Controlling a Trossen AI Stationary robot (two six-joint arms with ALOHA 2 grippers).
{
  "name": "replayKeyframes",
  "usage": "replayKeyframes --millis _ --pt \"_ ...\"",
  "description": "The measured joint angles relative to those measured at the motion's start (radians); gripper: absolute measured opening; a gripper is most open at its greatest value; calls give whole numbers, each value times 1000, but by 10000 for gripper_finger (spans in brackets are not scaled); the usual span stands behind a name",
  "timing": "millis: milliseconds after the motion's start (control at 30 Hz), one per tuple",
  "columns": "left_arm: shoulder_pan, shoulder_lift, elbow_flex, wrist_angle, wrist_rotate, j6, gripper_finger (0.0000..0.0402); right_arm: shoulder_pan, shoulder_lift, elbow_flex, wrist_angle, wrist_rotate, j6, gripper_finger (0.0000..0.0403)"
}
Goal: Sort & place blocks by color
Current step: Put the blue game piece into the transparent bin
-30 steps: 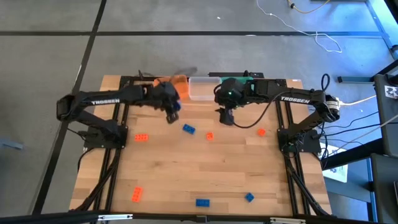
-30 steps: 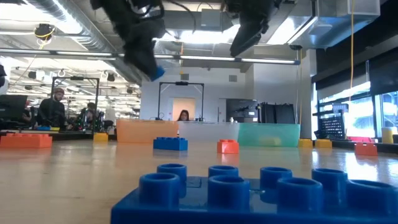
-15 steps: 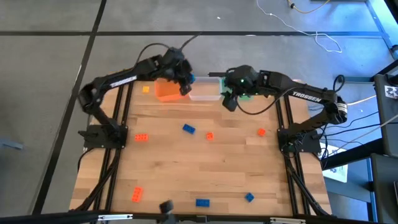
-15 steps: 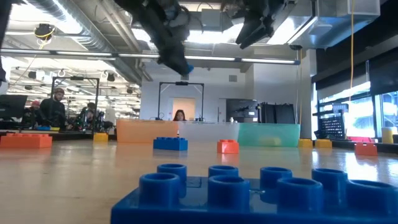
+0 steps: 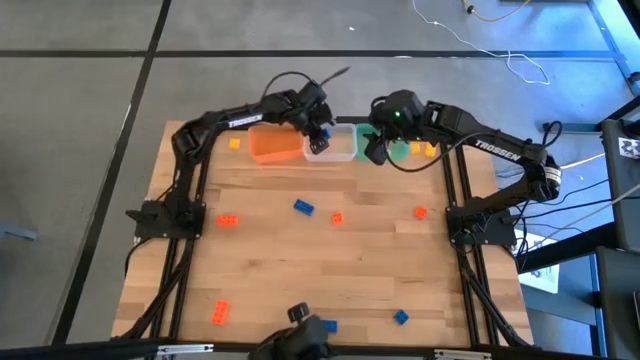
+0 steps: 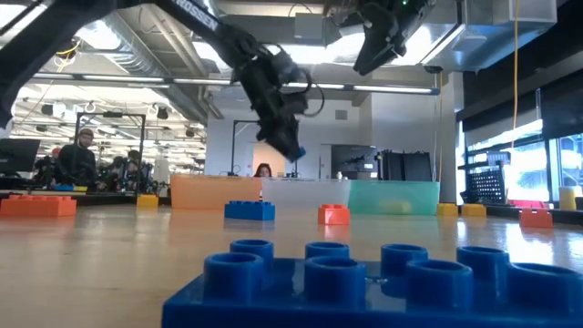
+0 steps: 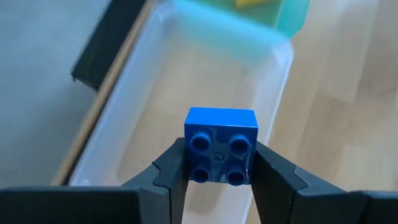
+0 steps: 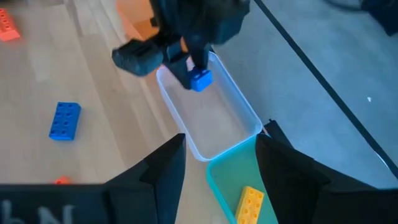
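Gripping a small blue block (image 7: 220, 145) between its two fingers, my left gripper (image 5: 318, 128) hangs above the clear tub (image 5: 331, 145) at the upper centre of the high view; the block sits studs toward the wrist camera, clamped on both sides, with the tub's floor directly beneath it and nothing between them. My right gripper (image 5: 375, 148) hovers over the green tub (image 5: 402, 152), just right of the clear one; its fingers stand apart with nothing between them, and a yellow block (image 8: 250, 204) lies inside that tub. The orange tub (image 5: 273, 146) sits to the left, touching the clear tub. On the table (image 5: 360, 270), lower in the frame, I see a loose blue block (image 5: 303, 208) and a small orange block (image 5: 337, 218) near the centre, an orange block (image 5: 227, 221) at the left, another orange one (image 5: 420, 212) at the right, and along the bottom edge an orange block (image 5: 219, 312) plus two blue blocks (image 5: 400, 317). The two grippers stand near each other but apart.
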Motion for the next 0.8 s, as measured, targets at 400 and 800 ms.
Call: replayKeyframes --millis 400,800 --pt "18 80 0 -5 -13 -32 128 -21 0 0 0 -2 -47 194" --pt "5 80 0 -8 -99 -35 191 -21 0 0 0 -2 -50 194"
